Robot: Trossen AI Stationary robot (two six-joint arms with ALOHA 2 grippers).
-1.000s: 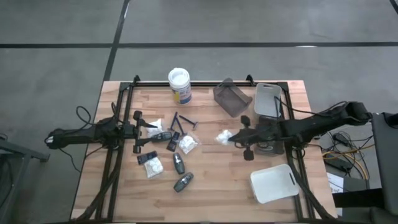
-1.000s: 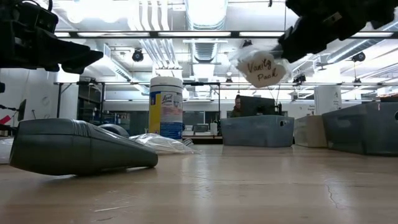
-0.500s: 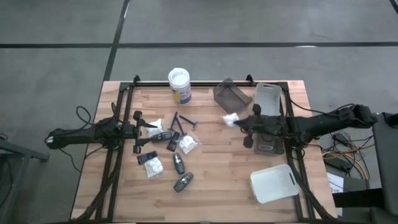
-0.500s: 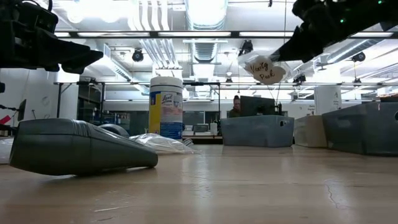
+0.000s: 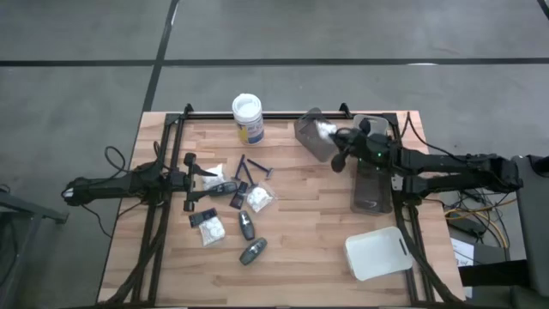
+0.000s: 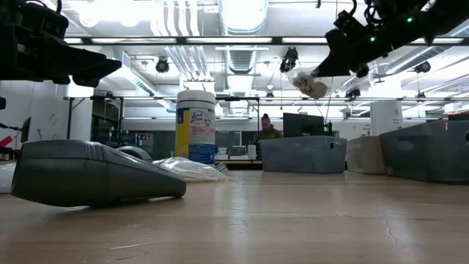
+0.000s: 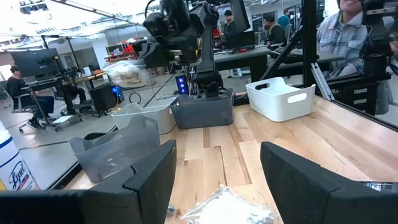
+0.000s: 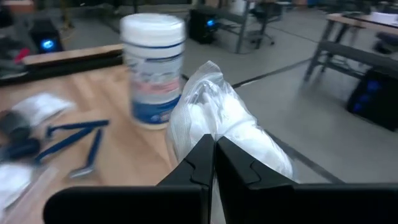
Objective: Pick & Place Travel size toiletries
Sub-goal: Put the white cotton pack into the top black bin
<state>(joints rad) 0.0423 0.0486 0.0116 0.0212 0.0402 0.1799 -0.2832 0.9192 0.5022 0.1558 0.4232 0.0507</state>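
Note:
My right gripper (image 5: pixel 334 135) is shut on a white puffy packet (image 5: pixel 323 130), held in the air over the clear grey bin (image 5: pixel 309 142) at the table's far side; the low view shows the packet (image 6: pixel 311 84) high above the tabletop. The other toiletries lie on the table's left half: white packets (image 5: pixel 259 198), dark oval bottles (image 5: pixel 247 226) and blue sticks (image 5: pixel 254 167). My left gripper (image 5: pixel 202 177) waits open and level just left of them, touching nothing; a packet (image 7: pixel 227 208) lies below its fingers. My right gripper pinches one end of the packet's clear wrapper (image 8: pixel 208 134) between its two fingertips. The fingers come from the table's right, nearly level and slanting a little down. The packet juts out beyond the fingertips, lifted clear of the table and the bin.
A tall white-lidded jar (image 5: pixel 247 117) stands at the far edge, left of the clear bin. A second clear tray (image 5: pixel 371 136) and a dark grey bin (image 5: pixel 371 184) sit under my right arm. A white bin (image 5: pixel 377 253) is at the near right. A person sits beyond the table (image 6: pixel 267 126).
My right gripper, still shut on the packet, has swung from the table's middle toward the far edge and risen a little, turning as it went. The packet has gone with it, clear of the table, and now hangs over the clear grey bin.

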